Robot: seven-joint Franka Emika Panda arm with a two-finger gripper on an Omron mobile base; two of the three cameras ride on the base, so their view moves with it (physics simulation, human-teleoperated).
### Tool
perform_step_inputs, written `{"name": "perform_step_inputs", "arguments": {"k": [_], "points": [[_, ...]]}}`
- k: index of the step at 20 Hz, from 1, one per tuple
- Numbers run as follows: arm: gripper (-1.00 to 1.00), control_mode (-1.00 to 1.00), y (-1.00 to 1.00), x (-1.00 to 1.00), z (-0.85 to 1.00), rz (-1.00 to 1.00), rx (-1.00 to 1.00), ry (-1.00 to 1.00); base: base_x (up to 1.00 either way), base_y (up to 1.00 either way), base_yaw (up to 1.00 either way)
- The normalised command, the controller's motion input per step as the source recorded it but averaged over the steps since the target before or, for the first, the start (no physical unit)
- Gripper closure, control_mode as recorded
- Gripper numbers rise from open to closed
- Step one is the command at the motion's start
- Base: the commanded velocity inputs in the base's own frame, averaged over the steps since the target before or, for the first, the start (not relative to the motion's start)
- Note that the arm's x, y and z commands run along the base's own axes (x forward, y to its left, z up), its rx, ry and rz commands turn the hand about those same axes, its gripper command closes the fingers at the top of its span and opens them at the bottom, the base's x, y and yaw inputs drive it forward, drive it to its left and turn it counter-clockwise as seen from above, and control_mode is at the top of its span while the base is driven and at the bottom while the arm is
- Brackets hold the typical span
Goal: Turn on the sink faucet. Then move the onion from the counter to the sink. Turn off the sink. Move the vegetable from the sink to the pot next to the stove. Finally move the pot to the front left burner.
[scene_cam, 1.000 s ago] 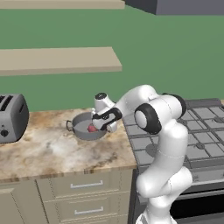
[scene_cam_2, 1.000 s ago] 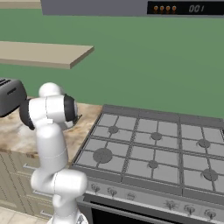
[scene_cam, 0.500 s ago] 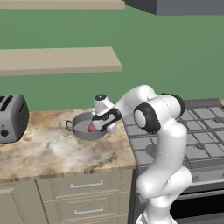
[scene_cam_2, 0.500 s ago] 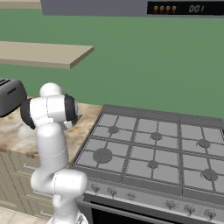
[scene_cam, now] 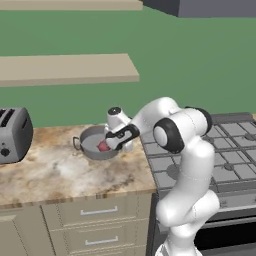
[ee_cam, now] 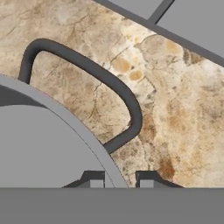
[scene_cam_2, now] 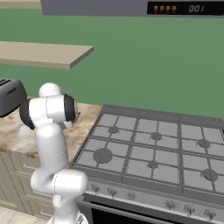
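A grey pot (scene_cam: 92, 145) stands on the marbled counter (scene_cam: 50, 170) just left of the stove (scene_cam: 225, 160). The reddish vegetable (scene_cam: 103, 146) lies inside it. My gripper (scene_cam: 116, 141) is at the pot's right rim. In the hand view the gripper (ee_cam: 119, 180) has one fingertip on each side of the rim (ee_cam: 65, 116), shut on it, with the pot's dark loop handle (ee_cam: 109, 81) just ahead. The front left burner (scene_cam_2: 103, 155) is bare. The sink and its faucet are out of view.
A silver toaster (scene_cam: 12, 135) sits at the counter's left end. A beige shelf (scene_cam: 65, 70) hangs on the green wall above the counter. The stove's grates (scene_cam_2: 153, 144) spread to the right, and drawers (scene_cam: 95, 212) run below the counter.
The jaws have closed from wide open onto the pot's right rim. The arm has barely moved, and the pot has shifted slightly left.
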Motion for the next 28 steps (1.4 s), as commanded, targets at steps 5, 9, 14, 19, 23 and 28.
{"name": "perform_step_inputs", "arguments": {"k": [5,9,14,19,23,28], "points": [[1.00,-1.00,-0.02,-0.32,0.05,-0.07,0.00,-0.07,0.00,0.00,0.00],[1.00,-1.00,-0.03,-0.65,0.07,-0.12,0.00,-0.06,0.00,0.00,0.00],[1.00,-1.00,-0.30,-0.67,0.23,-0.21,0.00,0.00,0.00,0.00,0.00],[1.00,-1.00,-0.37,-0.58,0.21,-0.21,0.00,0.00,0.00,0.00,0.00],[1.00,-1.00,-0.37,-0.59,0.16,-0.20,0.01,-0.01,0.00,0.00,0.00],[1.00,-1.00,-0.42,-0.59,0.22,-0.23,0.01,-0.03,0.00,0.00,0.00]]}}
